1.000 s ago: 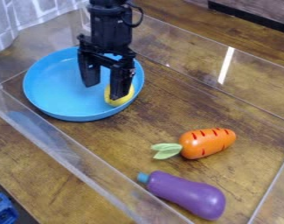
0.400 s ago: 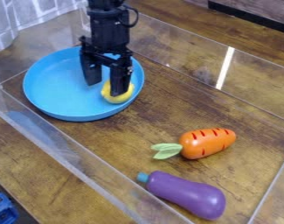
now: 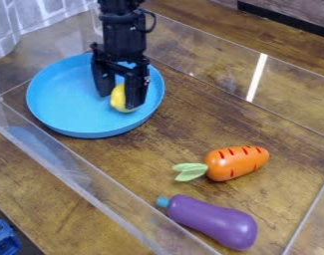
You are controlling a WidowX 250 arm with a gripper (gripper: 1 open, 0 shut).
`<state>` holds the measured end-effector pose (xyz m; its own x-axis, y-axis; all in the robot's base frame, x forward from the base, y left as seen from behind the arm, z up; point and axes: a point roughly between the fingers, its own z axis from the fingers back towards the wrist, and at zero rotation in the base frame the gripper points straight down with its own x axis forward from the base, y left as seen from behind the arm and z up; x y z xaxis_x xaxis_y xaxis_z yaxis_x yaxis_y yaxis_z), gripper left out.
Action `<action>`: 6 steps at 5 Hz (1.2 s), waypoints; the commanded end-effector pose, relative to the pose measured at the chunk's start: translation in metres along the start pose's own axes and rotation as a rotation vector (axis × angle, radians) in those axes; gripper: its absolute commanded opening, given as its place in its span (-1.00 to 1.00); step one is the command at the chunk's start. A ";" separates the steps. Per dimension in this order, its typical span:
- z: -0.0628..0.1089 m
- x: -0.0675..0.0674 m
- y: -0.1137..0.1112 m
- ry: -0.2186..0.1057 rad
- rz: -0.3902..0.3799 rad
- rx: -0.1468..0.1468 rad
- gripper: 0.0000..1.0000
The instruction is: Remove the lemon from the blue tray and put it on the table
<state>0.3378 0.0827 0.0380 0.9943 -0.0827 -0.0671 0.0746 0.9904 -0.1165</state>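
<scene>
"Yellow lemon (image 3: pixel 119 98): where?"

"In the blue tray (image 3: pixel 74 120), by its bench-side rim. My jaws (image 3: pixel 119 88) have shifted closer around it, spread wide."

"So?"

"Probably lined up; I'd close next."

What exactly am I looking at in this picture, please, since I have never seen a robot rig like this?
The black machine at the top is a robot arm reaching down; its end is the gripper, which picks things up. The picture is taken from a camera looking down at the table, a dark wooden surface with clear walls. Beneath the arm is a round blue tray with the yellow lemon in it. Outside the tray lie an orange carrot with green leaves and a purple eggplant. The gripper is open around or just above the lemon; I cannot tell which, and nothing appears lifted.
</scene>
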 end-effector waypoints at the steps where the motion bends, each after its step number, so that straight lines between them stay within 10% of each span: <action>1: 0.019 0.006 0.012 -0.062 0.016 0.025 1.00; 4: 0.017 0.008 0.018 -0.058 0.025 0.036 1.00; 5: 0.017 0.009 0.017 -0.060 0.016 0.034 -1.00; 6: 0.022 0.011 0.013 -0.067 0.006 0.036 -1.00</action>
<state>0.3380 0.0938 0.0328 0.9946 -0.0663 -0.0797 0.0574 0.9924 -0.1088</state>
